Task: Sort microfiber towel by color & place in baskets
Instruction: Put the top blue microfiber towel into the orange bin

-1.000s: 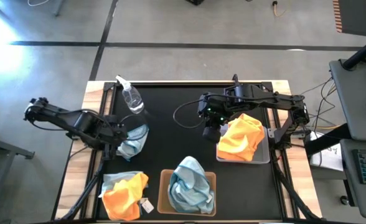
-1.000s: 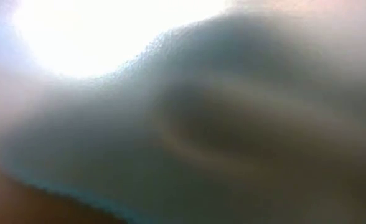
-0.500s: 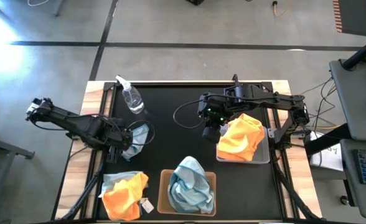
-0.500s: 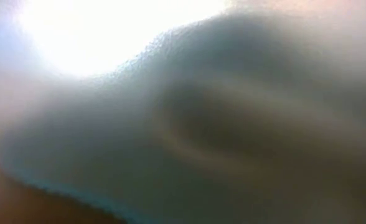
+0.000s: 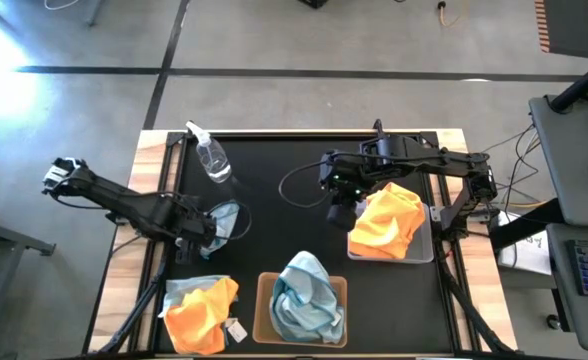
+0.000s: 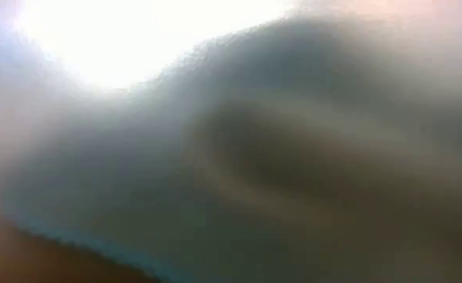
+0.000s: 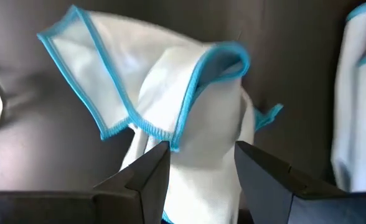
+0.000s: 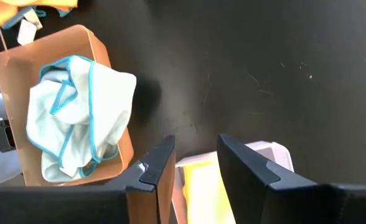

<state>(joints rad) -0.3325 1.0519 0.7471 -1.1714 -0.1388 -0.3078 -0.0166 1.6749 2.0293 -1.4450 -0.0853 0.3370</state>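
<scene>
**Left gripper on a blue towel; right gripper beside the grey basket**

Left gripper (image 7: 198, 177) partly open, its two fingers (image 7: 147, 180) bracketing a pale blue towel (image 7: 170, 106) that bunches up between and ahead of them on the black mat (image 5: 284, 160); whether the pads press the cloth cannot be told. Just beside this gripper lies a mixed pile, orange towel (image 5: 199, 315) over blue. Beside that pile, the tan basket (image 5: 262, 300) holds another blue towel (image 5: 306, 300). A spray bottle (image 5: 211, 157) lies on the mat off to one side. Right gripper (image 5: 338, 212), jaws parted and holding nothing, hangs just beside the grey basket (image 5: 426, 245), which carries an orange cloth (image 5: 389, 222). Low view: blocked, nothing readable.
</scene>
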